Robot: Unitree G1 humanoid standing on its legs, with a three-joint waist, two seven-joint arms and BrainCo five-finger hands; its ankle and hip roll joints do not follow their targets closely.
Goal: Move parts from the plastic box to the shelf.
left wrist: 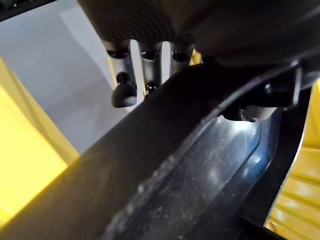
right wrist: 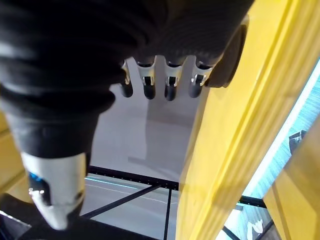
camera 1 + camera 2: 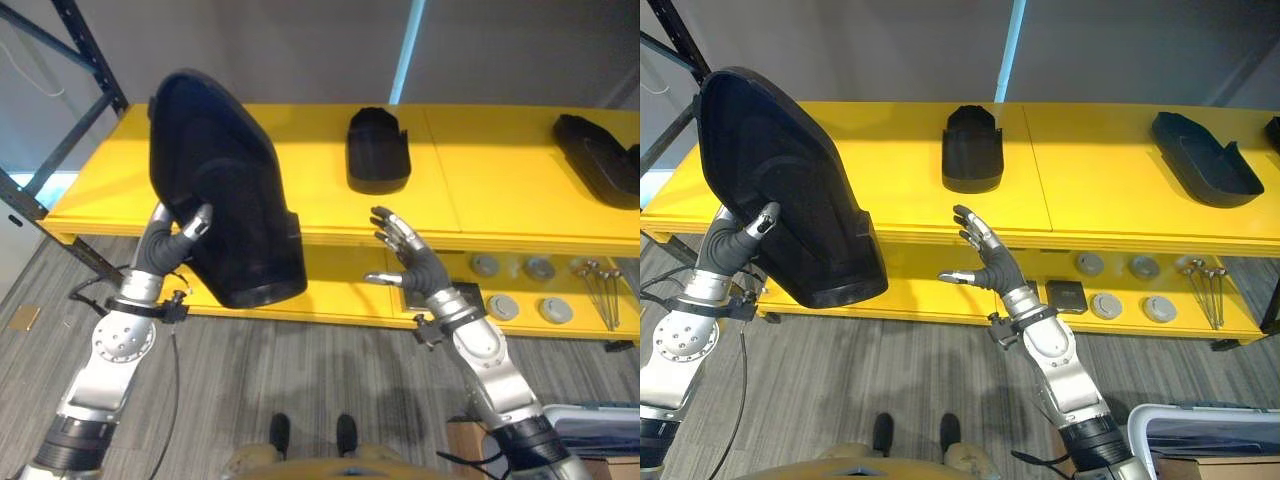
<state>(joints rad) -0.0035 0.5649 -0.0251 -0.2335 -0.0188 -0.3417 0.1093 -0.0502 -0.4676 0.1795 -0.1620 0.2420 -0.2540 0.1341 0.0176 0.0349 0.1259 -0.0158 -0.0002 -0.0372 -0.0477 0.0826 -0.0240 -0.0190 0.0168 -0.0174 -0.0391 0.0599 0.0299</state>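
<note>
A large black moulded part [image 3: 225, 180] is held up in front of the yellow shelf [image 3: 480, 170], tilted, over the shelf's left end. My left hand [image 3: 178, 235] grips its left edge, thumb on the inside and fingers [image 1: 124, 90] curled behind the rim. My right hand [image 3: 410, 255] hovers open in front of the shelf's front edge, to the right of the part, fingers spread and holding nothing. The part's black edge [image 1: 165, 165] crosses the left wrist view.
On the shelf's top lie a smaller black part [image 3: 378, 150] in the middle and a long black part [image 3: 600, 158] at the right. The lower level holds several grey discs [image 3: 520, 290], a dark square piece [image 3: 1067, 295] and metal rods [image 3: 603, 290]. A dark rack frame [image 3: 70, 110] stands left.
</note>
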